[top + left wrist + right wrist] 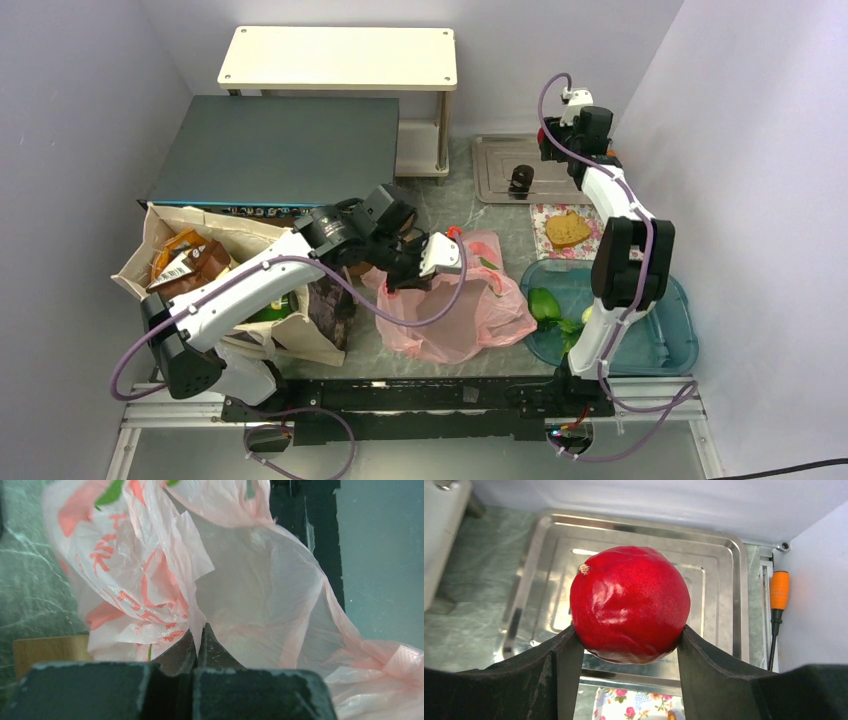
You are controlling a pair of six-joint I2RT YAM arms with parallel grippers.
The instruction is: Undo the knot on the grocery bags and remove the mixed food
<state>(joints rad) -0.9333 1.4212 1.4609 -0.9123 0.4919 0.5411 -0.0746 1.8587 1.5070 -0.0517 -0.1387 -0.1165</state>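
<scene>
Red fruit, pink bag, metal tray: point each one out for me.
red fruit (pixel 629 605), right wrist view, centre of its glossy skin.
pink bag (pixel 490 312), top view, lower crumpled part.
metal tray (pixel 714 592), right wrist view, bare floor right of the fruit.

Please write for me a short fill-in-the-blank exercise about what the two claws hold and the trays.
The round fruit in the right claw is ____.
The shiny tray beyond that fruit is made of ____.
The thin bag in the left claw is ____.
The pepper in the blue tray is ____.
Missing words: red, metal, pink, green.
</scene>
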